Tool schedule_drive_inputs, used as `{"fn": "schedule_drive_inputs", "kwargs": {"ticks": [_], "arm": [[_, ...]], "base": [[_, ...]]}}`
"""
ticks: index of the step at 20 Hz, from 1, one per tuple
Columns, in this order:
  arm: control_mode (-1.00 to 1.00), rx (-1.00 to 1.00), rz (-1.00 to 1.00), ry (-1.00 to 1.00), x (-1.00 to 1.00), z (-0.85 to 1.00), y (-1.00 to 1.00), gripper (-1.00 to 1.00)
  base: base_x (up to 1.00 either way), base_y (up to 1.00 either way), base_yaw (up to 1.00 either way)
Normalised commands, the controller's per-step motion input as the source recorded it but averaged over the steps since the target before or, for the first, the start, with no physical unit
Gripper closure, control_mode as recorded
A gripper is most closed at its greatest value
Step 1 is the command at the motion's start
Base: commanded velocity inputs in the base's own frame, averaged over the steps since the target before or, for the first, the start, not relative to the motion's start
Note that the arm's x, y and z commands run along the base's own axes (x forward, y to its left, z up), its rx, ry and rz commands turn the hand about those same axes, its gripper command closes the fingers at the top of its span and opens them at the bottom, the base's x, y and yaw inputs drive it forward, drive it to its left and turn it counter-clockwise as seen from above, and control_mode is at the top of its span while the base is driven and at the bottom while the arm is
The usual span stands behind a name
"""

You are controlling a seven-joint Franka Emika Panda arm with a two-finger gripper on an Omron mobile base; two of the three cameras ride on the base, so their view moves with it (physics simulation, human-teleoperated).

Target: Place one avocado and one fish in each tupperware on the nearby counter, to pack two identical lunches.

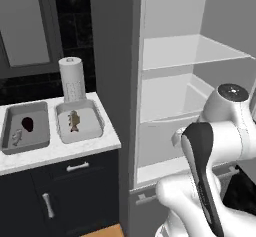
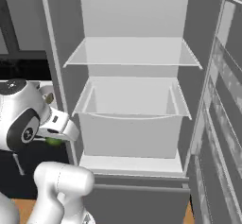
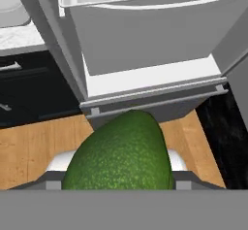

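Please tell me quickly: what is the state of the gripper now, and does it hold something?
Gripper: closed on the bright green, bumpy-skinned avocado.

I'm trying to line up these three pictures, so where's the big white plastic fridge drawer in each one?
Left base view: the white plastic fridge drawer sits right of centre, seen at an angle.
Right base view: centre, face-on.
Hand view: across the top.
Shared landmark: the white ledge directly beneath it.
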Motion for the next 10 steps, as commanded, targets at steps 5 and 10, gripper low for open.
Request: {"fn": "schedule_drive_inputs", "kwargs": {"ticks": [5, 10], "arm": [[1.0, 0.0, 0.0, 0.0, 0.0, 0.0, 0.0, 1.0], [1.0, 0.0, 0.0, 0.0, 0.0, 0.0, 0.0, 1.0]], "base": [[-0.82, 1.0, 0.22], [0.04, 0.97, 0.08]]}}
